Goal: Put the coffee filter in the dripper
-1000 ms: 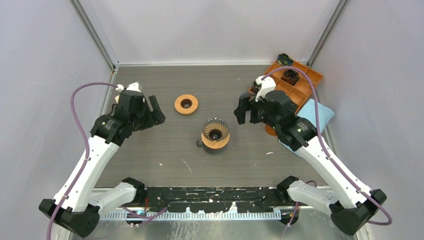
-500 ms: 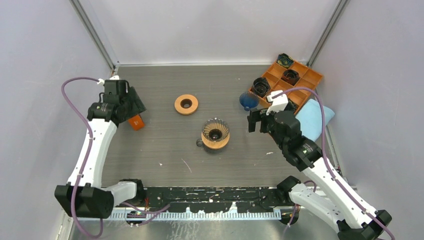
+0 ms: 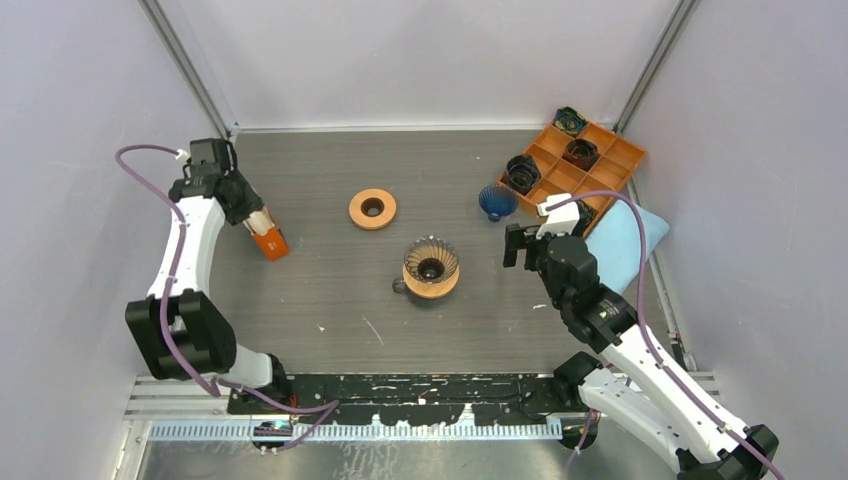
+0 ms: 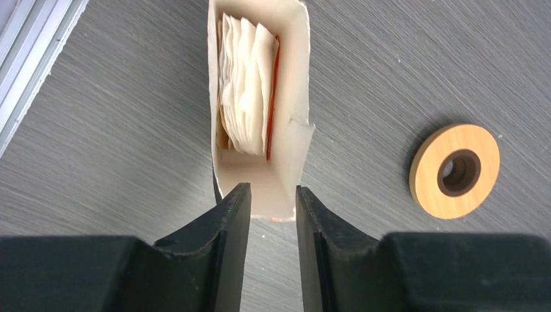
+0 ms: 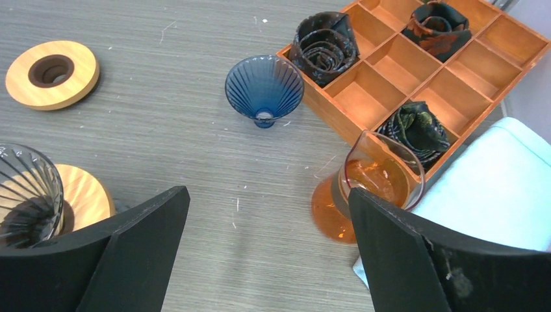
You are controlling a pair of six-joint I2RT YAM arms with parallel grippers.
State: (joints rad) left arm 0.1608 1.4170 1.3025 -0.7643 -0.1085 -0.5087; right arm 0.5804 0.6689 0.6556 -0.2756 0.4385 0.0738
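**At the table's 9 o'clock edge, the left gripper hangs over the filter box**

Beneath the left gripper [image 4: 268, 195] lies an open white and orange box [image 4: 256, 162] with the stacked paper coffee filters [image 4: 245, 84] inside. Its fingers stand a narrow gap apart with nothing pinched, their tips over the box's near end. The glass dripper [image 3: 431, 262] on its wooden base sits at the table's centre, holding no filter, well apart from the box at its 9 o'clock. A wooden ring [image 3: 372, 209] lies at the dripper's 11 o'clock and a blue dripper [image 3: 497, 201] at its 1 o'clock, just beside the orange compartment tray [image 3: 609, 172]. The right gripper [image 5: 268, 192], at the dripper's 3 o'clock, is spread wide and holds nothing. An orange-tinted glass carafe [image 5: 367, 188] stands against the tray, by a pale blue cloth [image 5: 500, 188].
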